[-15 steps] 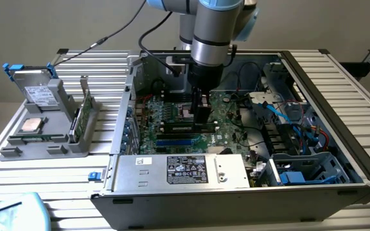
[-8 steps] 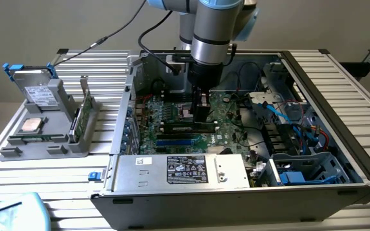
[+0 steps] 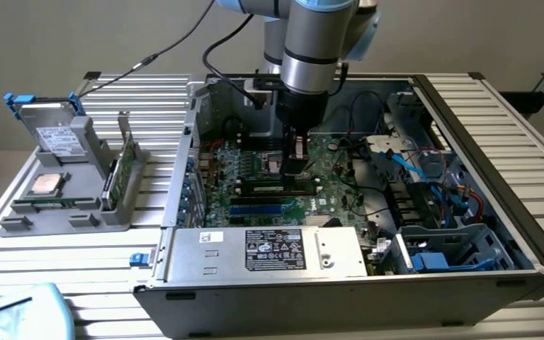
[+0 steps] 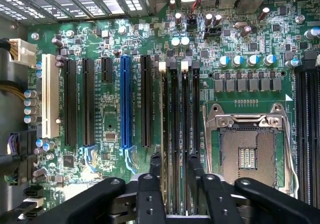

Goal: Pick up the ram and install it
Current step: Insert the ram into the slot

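Inside the open computer case [image 3: 348, 304] we judge installing in hand: the gripper [image 3: 296, 168] hangs just over the ram [image 3: 274, 188] standing on the motherboard [image 3: 244, 166], we cannot tell its grip, and seating needs even downward pressure

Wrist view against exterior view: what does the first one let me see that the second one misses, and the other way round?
From the wrist: a long white slot and a row of small blue-topped capacitors, close up.
From outside: the computer case around the board, its labelled power supply, and a grey parts holder beside it with a silver drive.
In both: the green motherboard, with the gripper low over the black memory slots.
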Tool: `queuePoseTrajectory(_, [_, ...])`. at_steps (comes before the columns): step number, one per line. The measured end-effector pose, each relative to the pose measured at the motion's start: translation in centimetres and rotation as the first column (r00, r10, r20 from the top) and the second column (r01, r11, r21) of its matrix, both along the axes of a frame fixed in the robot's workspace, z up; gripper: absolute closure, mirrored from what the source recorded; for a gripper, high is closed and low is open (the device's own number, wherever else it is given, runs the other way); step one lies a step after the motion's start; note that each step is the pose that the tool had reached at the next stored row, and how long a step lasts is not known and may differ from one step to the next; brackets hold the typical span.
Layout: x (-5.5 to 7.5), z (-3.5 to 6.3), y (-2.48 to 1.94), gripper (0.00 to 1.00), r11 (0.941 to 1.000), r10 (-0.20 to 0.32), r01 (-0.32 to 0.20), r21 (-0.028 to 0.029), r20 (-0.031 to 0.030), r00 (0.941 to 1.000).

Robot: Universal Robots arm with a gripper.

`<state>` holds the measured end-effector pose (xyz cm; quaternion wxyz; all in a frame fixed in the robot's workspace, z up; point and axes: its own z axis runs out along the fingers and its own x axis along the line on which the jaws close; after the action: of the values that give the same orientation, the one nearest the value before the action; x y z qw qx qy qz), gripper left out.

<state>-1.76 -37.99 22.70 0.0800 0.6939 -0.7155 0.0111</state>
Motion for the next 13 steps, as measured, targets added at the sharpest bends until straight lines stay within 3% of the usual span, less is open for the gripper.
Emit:
queuePoseTrajectory(1, [0.00, 0.11, 0.01, 0.70, 1.0000, 0.000, 0.000, 0.0002, 0.0000, 1.0000])
queuePoseTrajectory(9, [0.01, 0.74, 0.00, 0.72, 1.0000, -0.001, 0.001, 0.0000, -0.0001, 1.0000])
queuePoseTrajectory(13, [0.00, 0.78, 0.00, 0.90, 1.0000, -0.001, 0.001, 0.0001, 0.0000, 1.0000])
